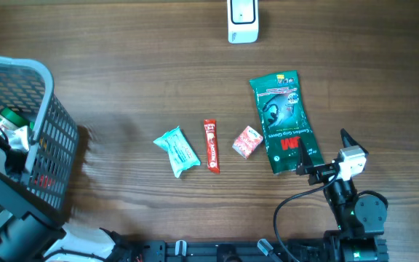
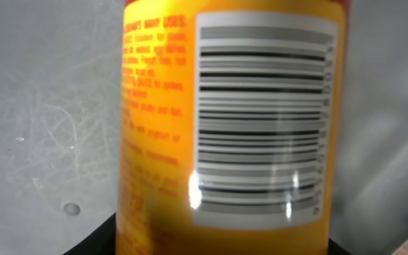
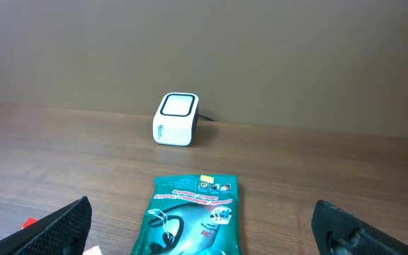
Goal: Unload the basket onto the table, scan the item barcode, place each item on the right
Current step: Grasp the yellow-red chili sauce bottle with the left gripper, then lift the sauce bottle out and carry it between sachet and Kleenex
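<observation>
1. The left claw (image 1: 4, 142) is inside the basket (image 1: 46, 109), grip unclear; the sauce bottle is close before it, barcode (image 2: 261, 120) facing.
2. The right claw (image 3: 200, 212) is spread; the pouch (image 3: 193, 216) lies between it and the scanner (image 3: 176, 119).
3. Small packets (image 1: 177, 151) lie to its left.

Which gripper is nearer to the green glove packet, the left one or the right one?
Right. The right gripper is at the near end of the green glove packet, jaws open. The left arm is far across the table, at the grey basket.
</observation>
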Motion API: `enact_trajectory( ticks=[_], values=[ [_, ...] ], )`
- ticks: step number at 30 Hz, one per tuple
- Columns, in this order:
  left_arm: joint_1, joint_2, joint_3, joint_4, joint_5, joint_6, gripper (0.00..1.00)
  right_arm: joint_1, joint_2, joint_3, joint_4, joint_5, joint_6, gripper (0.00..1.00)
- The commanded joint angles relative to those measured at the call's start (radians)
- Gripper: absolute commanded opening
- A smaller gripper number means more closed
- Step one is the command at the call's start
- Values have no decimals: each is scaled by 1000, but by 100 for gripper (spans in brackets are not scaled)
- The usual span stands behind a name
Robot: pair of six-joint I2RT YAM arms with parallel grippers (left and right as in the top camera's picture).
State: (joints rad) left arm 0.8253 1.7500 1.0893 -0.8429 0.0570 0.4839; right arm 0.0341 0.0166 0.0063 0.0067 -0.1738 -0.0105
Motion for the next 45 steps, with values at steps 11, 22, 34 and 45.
enact_trajectory(
  ticks=[11, 22, 34, 45],
  values=[
    [-7, -265, 208, -91, -29, -63, 43, 4, -5, -1, 3, 17, -13, 100],
    [-8, -650, 208, 102, 75, -373, 43, 6, -10, -1, 3, 17, -13, 100],
    [-294, -822, 208, 208, 493, -516, 44, 6, -9, -1, 3, 17, -13, 100],
    [-928, -571, 206, 116, 346, -552, 44, 6, -9, -1, 3, 17, -13, 100]
  ],
)
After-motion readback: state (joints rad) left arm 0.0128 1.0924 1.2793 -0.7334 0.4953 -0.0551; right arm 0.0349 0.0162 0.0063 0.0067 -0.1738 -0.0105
